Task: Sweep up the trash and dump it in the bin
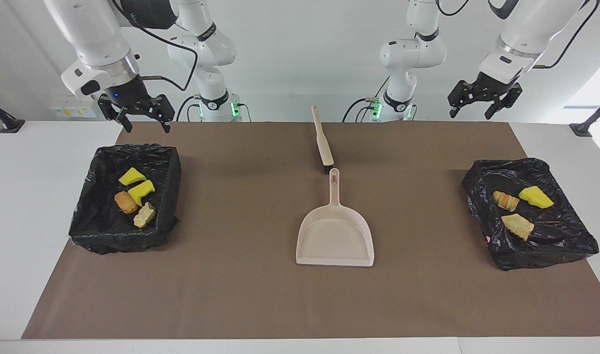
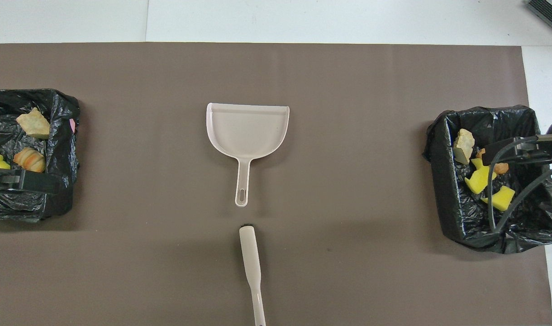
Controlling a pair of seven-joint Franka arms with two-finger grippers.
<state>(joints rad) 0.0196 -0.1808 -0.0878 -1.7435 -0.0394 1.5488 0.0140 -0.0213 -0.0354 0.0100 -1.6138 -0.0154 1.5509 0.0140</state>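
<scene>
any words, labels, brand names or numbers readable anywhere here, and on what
None can be read.
Dustpan: plain, no marking visible.
Hand brush: plain, no marking visible.
Black bin bags: no print visible.
Pale panel on the wall, beside the right gripper: small yellowish patches, too small to read.
Arms: no lettering legible.

Two glossy white arms with rounded joints, black cables looping along them, black grippers at the wrists, green lights glowing at both bases.
</scene>
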